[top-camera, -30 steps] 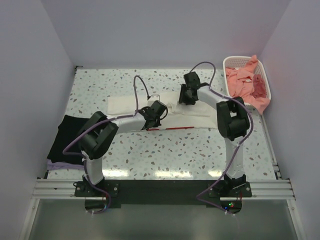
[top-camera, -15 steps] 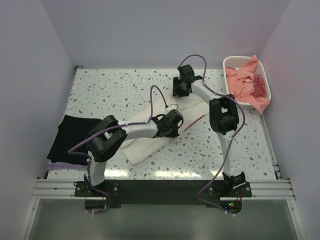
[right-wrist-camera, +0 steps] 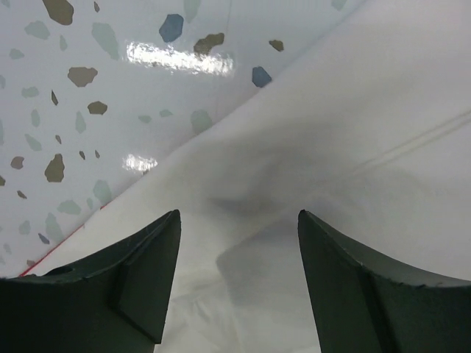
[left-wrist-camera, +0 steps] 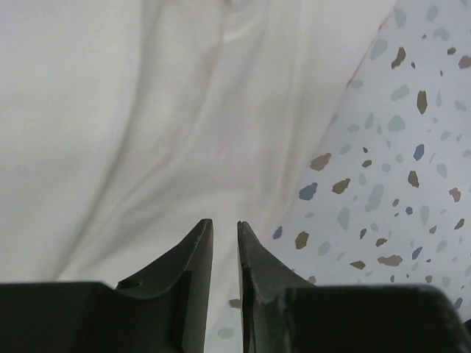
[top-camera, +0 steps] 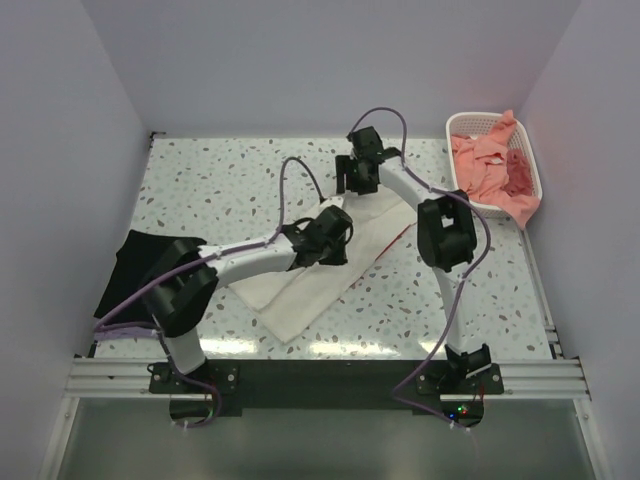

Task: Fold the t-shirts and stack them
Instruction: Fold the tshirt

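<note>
While above t-shirt (right-wrist-camera: 368,125), right gripper (right-wrist-camera: 237,217) agape.

A robot lab cell; plain pale walls (top-camera: 330,60) box in a speckled table (top-camera: 200,180); the left arm (top-camera: 250,258) and right arm (top-camera: 447,235) stand bolted to a bare metal rail (top-camera: 320,378) at its near edge, wiring exposed.

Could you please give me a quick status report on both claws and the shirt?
Left claw barely parted, right claw wide open, both empty. Cream-white cloth t-shirt lies folded, diagonal, beneath them. Nothing on it.
</note>
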Controlling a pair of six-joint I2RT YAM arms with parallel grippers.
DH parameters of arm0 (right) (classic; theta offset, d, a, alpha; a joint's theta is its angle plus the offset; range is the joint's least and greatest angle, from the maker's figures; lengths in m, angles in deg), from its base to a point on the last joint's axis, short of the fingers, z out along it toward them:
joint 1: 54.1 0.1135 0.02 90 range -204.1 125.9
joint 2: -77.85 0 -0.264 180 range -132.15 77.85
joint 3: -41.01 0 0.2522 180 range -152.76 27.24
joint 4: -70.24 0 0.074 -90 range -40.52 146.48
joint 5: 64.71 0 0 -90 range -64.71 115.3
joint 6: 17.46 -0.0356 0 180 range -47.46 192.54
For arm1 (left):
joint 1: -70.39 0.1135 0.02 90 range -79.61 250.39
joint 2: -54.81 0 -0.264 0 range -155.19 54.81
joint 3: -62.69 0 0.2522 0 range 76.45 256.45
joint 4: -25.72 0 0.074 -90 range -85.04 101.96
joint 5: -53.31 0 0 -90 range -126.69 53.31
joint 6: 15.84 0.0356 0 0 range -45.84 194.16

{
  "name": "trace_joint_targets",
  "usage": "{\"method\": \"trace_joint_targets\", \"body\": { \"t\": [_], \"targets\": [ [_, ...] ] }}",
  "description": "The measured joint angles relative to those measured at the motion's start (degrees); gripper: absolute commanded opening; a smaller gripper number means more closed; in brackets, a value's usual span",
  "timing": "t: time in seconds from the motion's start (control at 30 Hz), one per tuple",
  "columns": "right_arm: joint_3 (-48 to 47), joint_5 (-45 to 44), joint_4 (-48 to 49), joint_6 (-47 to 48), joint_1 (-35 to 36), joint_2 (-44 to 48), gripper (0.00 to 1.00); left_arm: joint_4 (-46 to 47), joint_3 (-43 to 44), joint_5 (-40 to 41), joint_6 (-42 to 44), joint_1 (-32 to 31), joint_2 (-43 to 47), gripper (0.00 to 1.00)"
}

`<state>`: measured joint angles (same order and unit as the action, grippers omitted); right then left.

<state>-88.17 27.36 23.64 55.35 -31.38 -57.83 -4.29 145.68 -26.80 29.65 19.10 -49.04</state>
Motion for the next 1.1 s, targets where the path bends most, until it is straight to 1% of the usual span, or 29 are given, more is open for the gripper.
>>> {"method": "trace_joint_targets", "body": {
  "t": [0.1, 0.2, 0.23, 0.37, 0.43, 0.5, 0.57, 0.6, 0.67, 0.7, 0.77, 0.93, 1.0, 1.1],
  "targets": [
    [5.46, -0.13, 0.76, -2.08, -1.64, 5.70, 0.69, -1.70, -3.06, 3.17, 3.34, 3.30, 7.04, 0.26],
    [12.09, -0.63, 2.08, -4.72, -4.59, 12.83, 0.66, -3.26, -4.24, 6.64, 6.58, 6.47, 10.25, 0.28],
    [13.90, -0.90, 3.06, -5.49, -5.60, 14.58, 0.61, -3.78, -4.39, 7.82, 7.45, 7.13, 10.29, 0.28],
    [20.72, -1.68, 6.36, -8.81, -10.84, 19.43, 0.50, -6.19, -6.23, 11.28, 9.64, 7.37, 8.63, 0.28],
    [22.80, -2.58, 7.23, -9.81, -13.05, 19.37, 0.49, -7.19, -7.72, 12.41, 9.86, 7.23, 7.41, 0.29],
    [23.91, -2.99, 7.13, -10.27, -14.36, 18.29, 0.45, -7.96, -9.18, 13.38, 9.88, 7.15, 6.19, 0.29],
    [23.91, -3.32, 7.34, -10.51, -14.80, 16.59, 0.42, -8.46, -10.10, 14.21, 9.86, 7.13, 4.92, 0.28],
    [23.89, -3.67, 7.37, -10.64, -14.80, 15.41, 0.37, -8.68, -10.47, 14.47, 9.86, 7.13, 4.20, 0.28],
    [23.47, -4.13, 7.13, -10.69, -14.75, 12.90, 0.31, -8.35, -11.02, 14.69, 9.73, 7.13, 3.50, 0.28],
    [22.86, -4.33, 6.78, -10.75, -14.75, 11.85, 0.26, -7.89, -11.23, 14.56, 9.70, 7.08, 3.54, 0.28],
    [21.55, -4.66, 7.19, -10.64, -14.75, 11.52, 0.20, -6.54, -12.24, 14.53, 9.64, 7.02, 3.98, 0.27],
    [19.19, -5.31, 7.02, -10.40, -14.75, 9.22, 0.17, -2.60, -15.56, 13.09, 8.81, 6.97, 5.92, 0.26],
    [16.04, -5.27, 6.21, -10.19, -14.75, 7.23, 0.15, -0.83, -16.81, 12.24, 7.85, 6.93, 6.69, 0.26],
    [8.83, -4.48, 5.14, -9.77, -14.43, 2.69, 0.15, 2.84, -18.75, 9.53, 5.86, 6.86, 7.85, 0.26]
  ]
}}
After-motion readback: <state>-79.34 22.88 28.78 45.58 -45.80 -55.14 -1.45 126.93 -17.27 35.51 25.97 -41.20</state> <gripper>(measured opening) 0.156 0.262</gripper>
